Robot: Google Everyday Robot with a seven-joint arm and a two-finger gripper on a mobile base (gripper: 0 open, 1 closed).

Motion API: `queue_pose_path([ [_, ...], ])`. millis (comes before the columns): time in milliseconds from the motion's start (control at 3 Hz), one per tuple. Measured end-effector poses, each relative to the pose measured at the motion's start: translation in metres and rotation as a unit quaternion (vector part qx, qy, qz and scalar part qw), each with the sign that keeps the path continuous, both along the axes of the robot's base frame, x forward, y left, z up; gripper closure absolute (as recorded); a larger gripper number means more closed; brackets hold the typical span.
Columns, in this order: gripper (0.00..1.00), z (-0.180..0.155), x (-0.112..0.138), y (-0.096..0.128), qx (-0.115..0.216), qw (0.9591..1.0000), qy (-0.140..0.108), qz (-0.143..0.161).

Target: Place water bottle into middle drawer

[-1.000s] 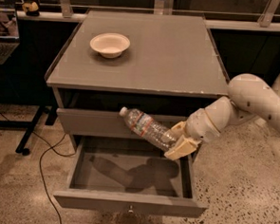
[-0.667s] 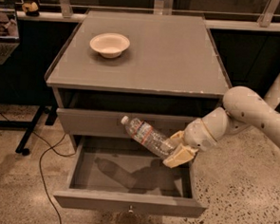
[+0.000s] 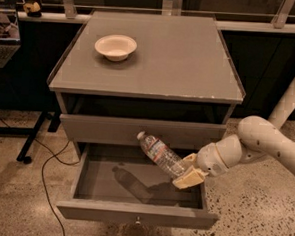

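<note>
The water bottle [image 3: 160, 154] is clear crinkled plastic with a white cap and a white-and-red label. It is tilted, cap up to the left, held by its base in my gripper [image 3: 188, 171]. The gripper's cream fingers [image 3: 186, 180] are shut on the bottle at the right side of the pulled-out middle drawer [image 3: 136, 213], just above its inside. The drawer is grey and wide open, its floor bare but for the bottle's shadow. A small knob [image 3: 138, 220] sits on its front.
The closed grey drawer [image 3: 141, 132] sits directly above. A white bowl [image 3: 116, 46] stands on the cabinet top [image 3: 181, 57]. My white arm [image 3: 271, 145] comes in from the right. A black cable [image 3: 49, 169] lies on the speckled floor at left.
The gripper has moved down with the bottle, from in front of the upper drawer toward the open drawer's inside. The bottle tilts more steeply.
</note>
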State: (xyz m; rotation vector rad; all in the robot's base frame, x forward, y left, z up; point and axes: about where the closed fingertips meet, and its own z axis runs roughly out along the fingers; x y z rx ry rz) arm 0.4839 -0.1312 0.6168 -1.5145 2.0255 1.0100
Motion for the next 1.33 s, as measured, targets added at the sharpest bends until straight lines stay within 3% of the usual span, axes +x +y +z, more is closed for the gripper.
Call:
queue_pose_path([
  [333,1.0,-0.02,-0.002,-0.004,0.005,0.9996,0.015,-0.023],
  [667,1.0,-0.026,0.0,0.007,0.01,0.9997,0.015,-0.017],
  [1333,1.0,-0.067,0.0,0.009,0.045,0.9977,0.044,-0.027],
])
